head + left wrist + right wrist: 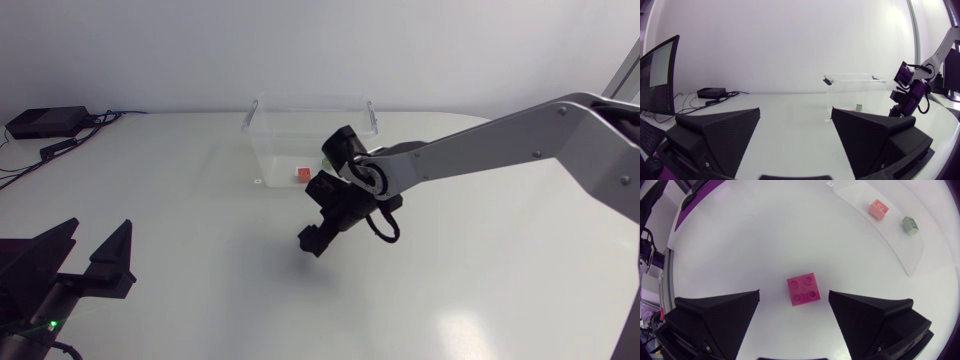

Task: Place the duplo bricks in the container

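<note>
The table point(180, 230) is plain white with a faint sheen. The container point(262, 130) is clear, colourless plastic. One brick inside it is salmon pink point(879, 208) (more of an orange-red in the head view), and a second brick is pale grey-green point(910, 225). A third brick is a deep, even pink all over, studs included point(803, 290). The left gripper point(796, 112) and the right gripper point(794, 294) are matte black with a fine grainy texture. The right arm point(500, 140) is silver-grey with black joints. The box point(45, 121) is black, and so are the cables point(20, 160). A tiny light point(50, 323) glows green.
</note>
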